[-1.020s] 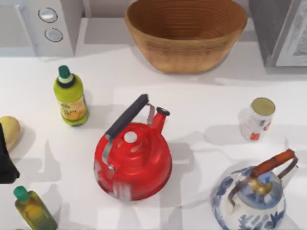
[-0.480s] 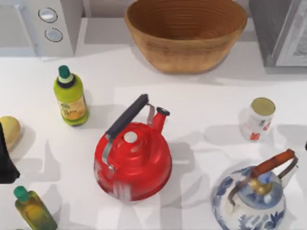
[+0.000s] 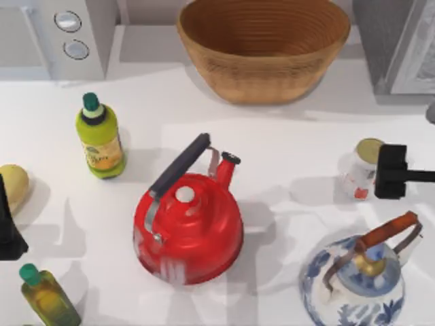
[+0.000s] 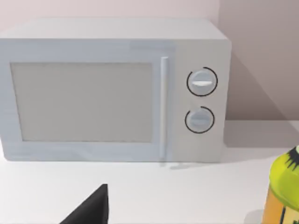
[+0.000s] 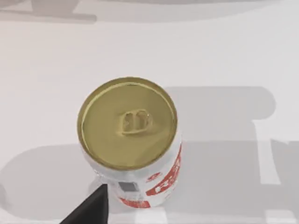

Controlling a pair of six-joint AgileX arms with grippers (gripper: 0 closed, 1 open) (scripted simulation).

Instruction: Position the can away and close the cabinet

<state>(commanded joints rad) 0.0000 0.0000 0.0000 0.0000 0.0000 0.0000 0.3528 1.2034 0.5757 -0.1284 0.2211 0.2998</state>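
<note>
The can is small and white with red marks and a dull gold top, and it stands upright on the white table at the right. My right gripper has reached in from the right edge and sits just right of the can, overlapping its right side from above. In the right wrist view the can is seen from above, close under the camera, with a dark tip of the gripper beside its base. The grey cabinet stands at the back right corner. My left gripper is parked at the left edge.
A red kettle sits mid-table and a blue-and-white kettle stands just in front of the can. A wicker basket is at the back. A microwave is back left. Green-capped bottles stand at the left.
My right gripper has come into the top view from the right edge and moved left until it is beside the can. The can and everything else have stayed put.
</note>
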